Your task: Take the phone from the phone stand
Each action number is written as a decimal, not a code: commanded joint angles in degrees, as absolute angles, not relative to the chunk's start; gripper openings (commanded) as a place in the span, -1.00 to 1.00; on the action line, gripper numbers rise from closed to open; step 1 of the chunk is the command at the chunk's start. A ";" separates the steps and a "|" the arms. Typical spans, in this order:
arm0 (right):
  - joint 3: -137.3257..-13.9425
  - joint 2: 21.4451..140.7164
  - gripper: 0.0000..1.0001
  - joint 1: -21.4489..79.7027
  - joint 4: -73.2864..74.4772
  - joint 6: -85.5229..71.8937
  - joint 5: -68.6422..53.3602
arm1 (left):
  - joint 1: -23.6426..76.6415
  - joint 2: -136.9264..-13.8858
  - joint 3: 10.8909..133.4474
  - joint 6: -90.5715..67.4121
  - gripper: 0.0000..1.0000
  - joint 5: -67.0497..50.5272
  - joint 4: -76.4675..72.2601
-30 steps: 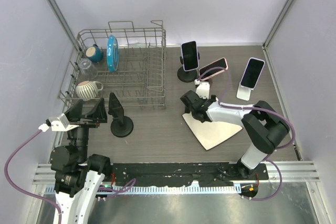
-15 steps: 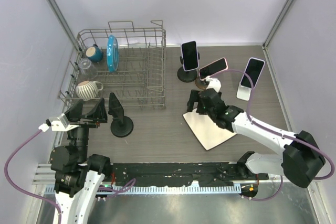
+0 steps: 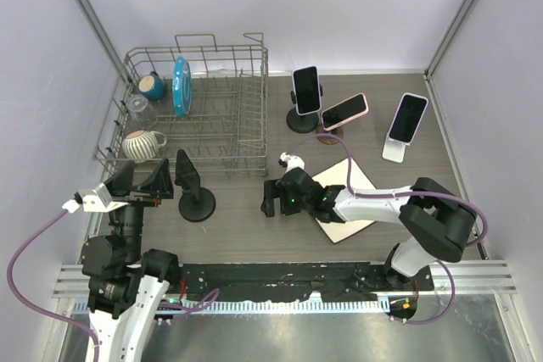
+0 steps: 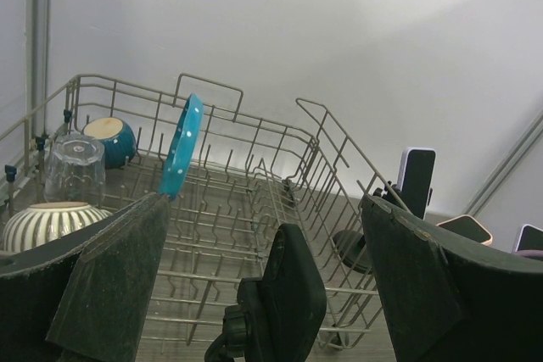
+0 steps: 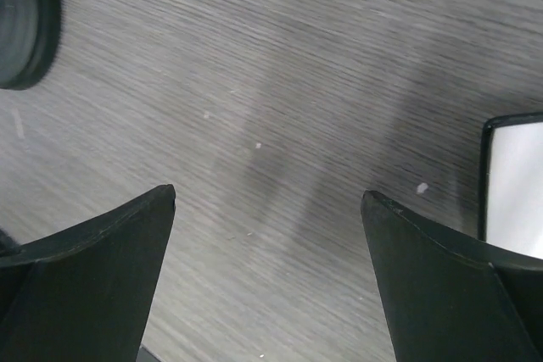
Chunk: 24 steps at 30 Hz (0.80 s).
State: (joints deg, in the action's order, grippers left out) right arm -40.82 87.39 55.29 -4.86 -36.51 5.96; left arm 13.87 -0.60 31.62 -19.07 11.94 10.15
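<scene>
Grey wood-grain table [image 5: 254, 82] shows between the spread fingers of your right gripper [image 5: 267, 197]; your left gripper [image 4: 263, 201] gapes wide too. The black-screened phone [image 3: 306, 89] leans on its round black stand [image 3: 301, 121] beside the metal wire dish rack [image 3: 254, 125].

Table [image 3: 246, 218]: grey-brown wood grain. Rack [image 3: 246, 108] at 10 o'clock: bare grey wire. Inside it: plate [image 3: 181, 85] teal with white dots; bowl [image 3: 153, 86] teal with a tan underside; cup [image 3: 142, 144] cream with dark stripes. At 1 o'clock, all screens black: left phone [image 3: 306, 89] pale-edged, middle phone [image 3: 344, 111] pink-edged, right phone [image 3: 411, 116] pale-edged on a white stand [image 3: 393, 153]. Board [image 3: 346, 174] at 3 o'clock: white. Empty stand [image 3: 196, 201] at 8 o'clock: black. Cable [image 3: 25, 252]: purple.
</scene>
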 commanded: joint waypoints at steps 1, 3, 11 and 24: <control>-42.36 88.94 0.94 55.37 -5.73 -38.32 11.06 | 14.15 2.46 32.87 -18.37 0.99 11.34 9.40; -41.84 88.51 0.93 55.37 -3.96 -39.11 15.89 | 14.15 2.55 32.96 -18.28 1.00 11.34 9.58; -36.74 83.50 0.93 50.46 4.04 -46.14 28.82 | 14.15 2.64 33.31 -18.28 0.99 11.34 10.63; -27.60 68.75 0.93 35.25 7.20 -47.37 26.63 | 14.06 2.64 33.31 -18.28 1.00 11.34 10.72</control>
